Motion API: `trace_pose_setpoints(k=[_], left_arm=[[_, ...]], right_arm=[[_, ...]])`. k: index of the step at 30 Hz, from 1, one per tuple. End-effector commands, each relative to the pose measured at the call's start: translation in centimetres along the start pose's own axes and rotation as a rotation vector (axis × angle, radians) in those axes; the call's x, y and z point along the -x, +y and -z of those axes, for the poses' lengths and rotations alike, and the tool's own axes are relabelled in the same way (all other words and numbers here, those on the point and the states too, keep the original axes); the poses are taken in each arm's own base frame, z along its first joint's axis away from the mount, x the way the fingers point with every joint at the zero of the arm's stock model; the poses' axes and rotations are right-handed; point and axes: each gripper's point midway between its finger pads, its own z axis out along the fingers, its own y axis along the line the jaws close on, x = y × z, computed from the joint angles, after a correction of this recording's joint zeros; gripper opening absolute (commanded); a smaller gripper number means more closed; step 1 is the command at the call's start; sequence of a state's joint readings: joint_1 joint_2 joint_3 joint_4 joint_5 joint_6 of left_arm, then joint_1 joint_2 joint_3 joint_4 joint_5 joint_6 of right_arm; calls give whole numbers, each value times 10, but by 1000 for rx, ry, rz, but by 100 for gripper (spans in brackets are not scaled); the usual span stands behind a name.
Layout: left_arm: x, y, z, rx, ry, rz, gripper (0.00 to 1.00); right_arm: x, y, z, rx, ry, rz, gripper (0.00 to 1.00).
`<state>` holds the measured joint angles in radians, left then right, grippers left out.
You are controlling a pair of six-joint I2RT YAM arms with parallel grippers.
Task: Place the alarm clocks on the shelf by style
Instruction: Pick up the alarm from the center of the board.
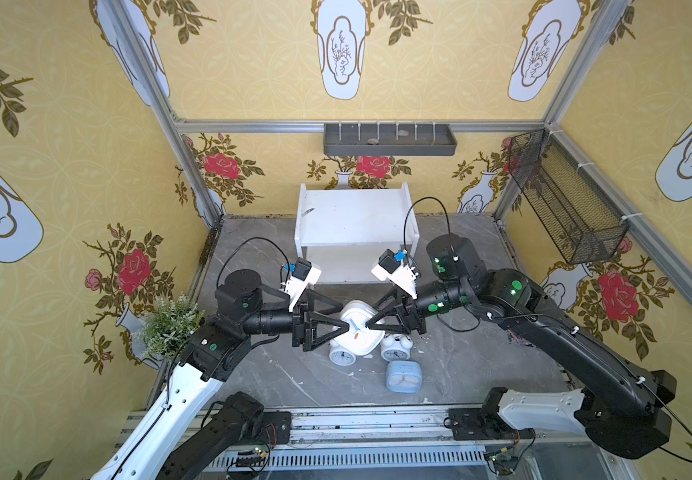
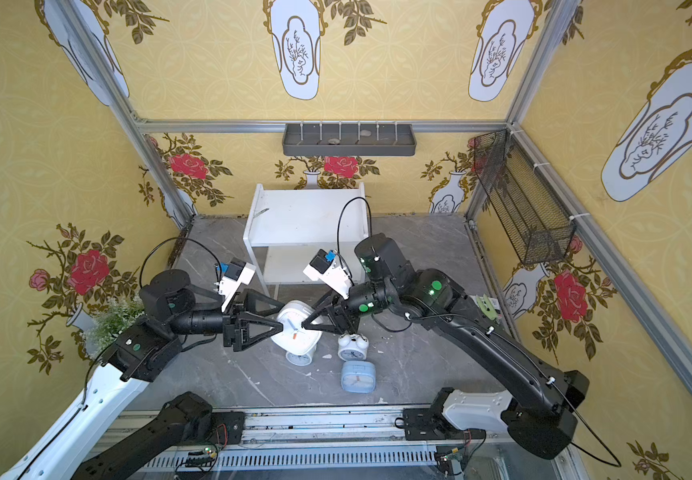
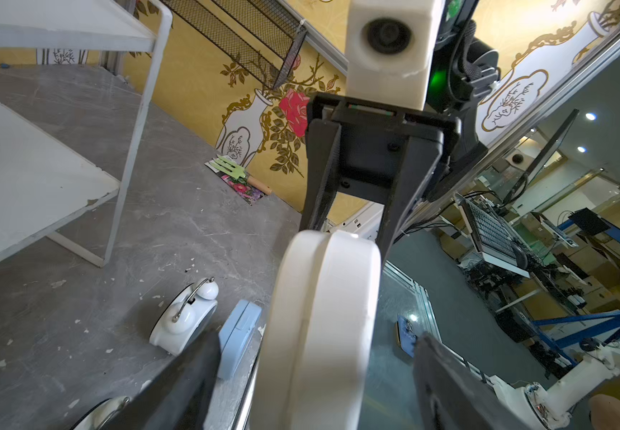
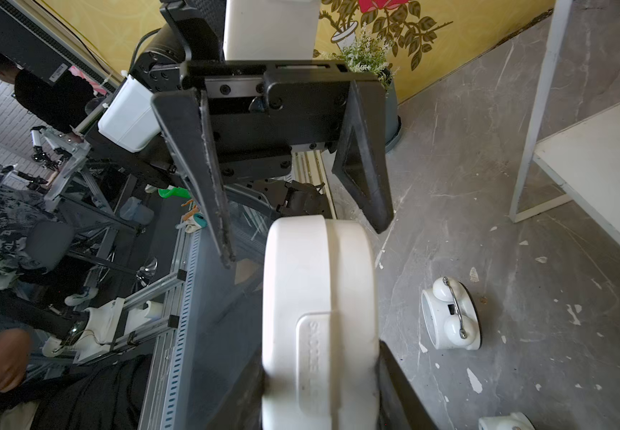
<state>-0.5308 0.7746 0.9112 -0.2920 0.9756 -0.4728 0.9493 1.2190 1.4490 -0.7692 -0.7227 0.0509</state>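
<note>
R gripper [image 1: 372,318]: clamped on white square clock [image 1: 360,341], held clear of table [image 1: 273,374] at centre, just near of shelf [image 1: 352,216]; clock face shows in both top views.

L gripper [image 1: 344,319]: reaches in from left, jaws apart and straddling same clock. Left wrist view shows a gap each side, so no clamp.

Left twin-bell clock [image 1: 341,355] and right twin-bell clock [image 1: 395,349]: on table under held clock, approx. side by side.

Blue clock [image 1: 403,376]: on table, near-right of these.

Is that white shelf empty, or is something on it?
Empty: the shelf shows a bare top board and, where visible, a bare lower board.
</note>
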Motion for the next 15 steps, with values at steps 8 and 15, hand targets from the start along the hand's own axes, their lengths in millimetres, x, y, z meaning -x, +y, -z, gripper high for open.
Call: trace_pose_setpoints(k=[8,15], left_arm=[[-1,-7,0,-48,-28,-16,62],[-1,-9,-2,-83,-36,-10,51]], right_arm=[[10,11,3,45,-29,33,24],[13,10,2,42,-31,36,24]])
